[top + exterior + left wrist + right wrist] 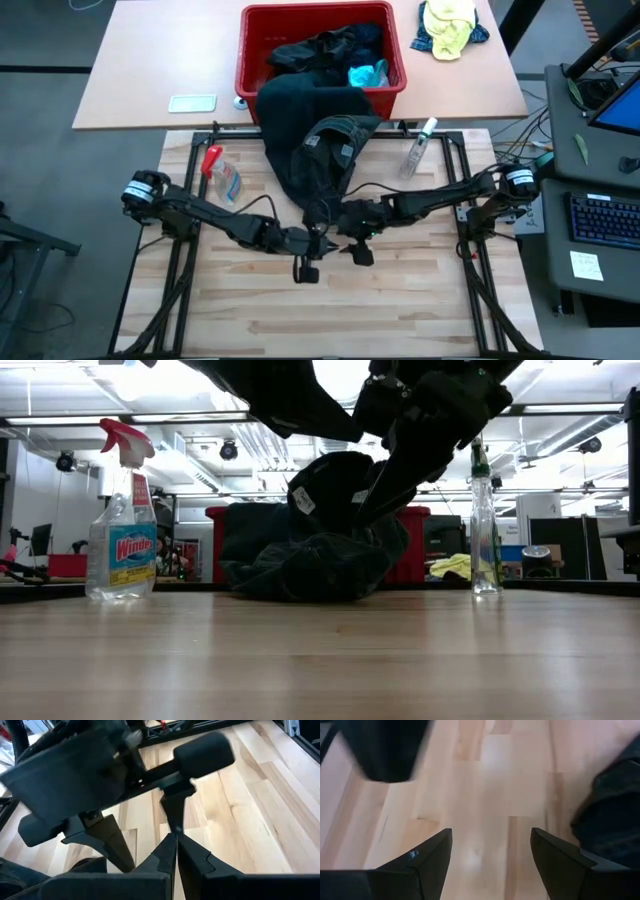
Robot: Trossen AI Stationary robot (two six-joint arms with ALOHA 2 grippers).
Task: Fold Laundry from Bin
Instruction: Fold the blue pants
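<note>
Bench, high view: a pale wooden bench (400,300) with a second tabletop behind it carrying the red bin (390,95); a black garment (310,140) spills over the bin's near rim and runs down onto the wood, more laundry remaining inside.
Key relation, high view: the garment's long axis runs from the bin toward the robot, its near tip ending right between the two grippers; both arms are about equally close, elbows out, wrists meeting at the middle.
Left gripper (308,268), high view: just on the robot's side of the garment tip, fingers pressed together, nothing seen in them.
Right gripper (358,250), high view: beside the left one, the cloth lying just beyond it toward the bin.
Low view: the garment is heaped on the wood in front of the bin, a spray bottle (120,520) and a slim clear bottle (484,530) to either side; dark arm parts hang above.
Left wrist view: fingers (200,865) meet with no gap, bare wood beyond.
Right wrist view: fingers (430,855) stand wide and empty above bare wood, dark cloth at one edge.
Judgement: the right gripper looks better placed to take the cloth.
</note>
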